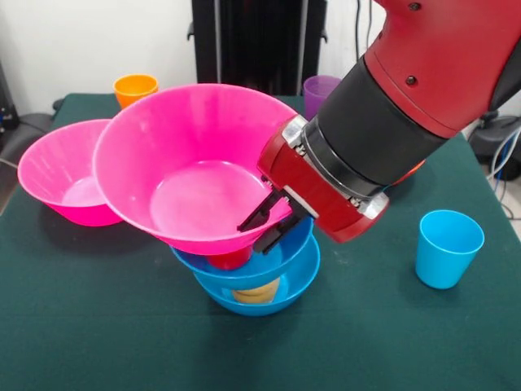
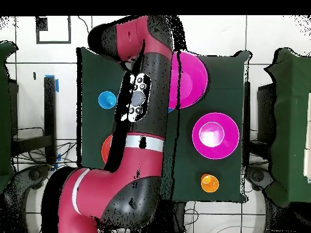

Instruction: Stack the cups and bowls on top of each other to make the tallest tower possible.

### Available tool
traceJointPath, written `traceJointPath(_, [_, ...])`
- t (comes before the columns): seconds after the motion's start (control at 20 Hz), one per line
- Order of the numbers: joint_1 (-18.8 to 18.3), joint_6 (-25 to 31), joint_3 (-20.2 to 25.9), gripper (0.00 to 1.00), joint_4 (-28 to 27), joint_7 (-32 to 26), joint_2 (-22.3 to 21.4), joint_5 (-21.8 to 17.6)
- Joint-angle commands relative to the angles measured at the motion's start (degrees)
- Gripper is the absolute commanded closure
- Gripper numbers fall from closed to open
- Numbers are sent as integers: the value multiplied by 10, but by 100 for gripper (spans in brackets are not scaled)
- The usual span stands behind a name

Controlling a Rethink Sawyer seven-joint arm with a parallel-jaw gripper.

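Jaws: the gripper (image 1: 267,221) has its black fingers (image 1: 254,217) clamped on the right rim of the upper pink bowl (image 1: 191,163), one finger inside the bowl and one below the rim.
Upper pink bowl: tilted, mouth turned toward the camera, held above a red cup (image 1: 230,259) at the top of the tower (image 1: 256,277).
Tower: near the table's middle; two blue bowls (image 1: 285,281) nested one above the other, a yellowish cup (image 1: 256,292) showing in the lower one. There is probably no contact between cup and pink bowl yet, but the bowl hides it.
Second pink bowl (image 1: 61,175): upright on the table (image 1: 98,326), left of the tower, just behind the tilted bowl's left rim.
Light blue cup (image 1: 448,247): upright, right of the tower, well apart from it.
Orange cup (image 1: 135,88): far left of the table.
Purple cup (image 1: 320,94): far side, partly behind the arm (image 1: 407,106).
Overhead: the arm covers the tower; an orange-red bowl (image 2: 107,148) peeks out beside it.
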Motion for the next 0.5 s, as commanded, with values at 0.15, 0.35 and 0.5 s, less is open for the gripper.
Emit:
traceJointPath(0.15, [32, 47, 45, 100, 65, -43, -37, 19])
traceJointPath(0.35, [39, 49, 44, 100, 78, -41, -47, 18])
traceJointPath(0.5, [37, 57, 41, 100, 72, -46, -47, 19])
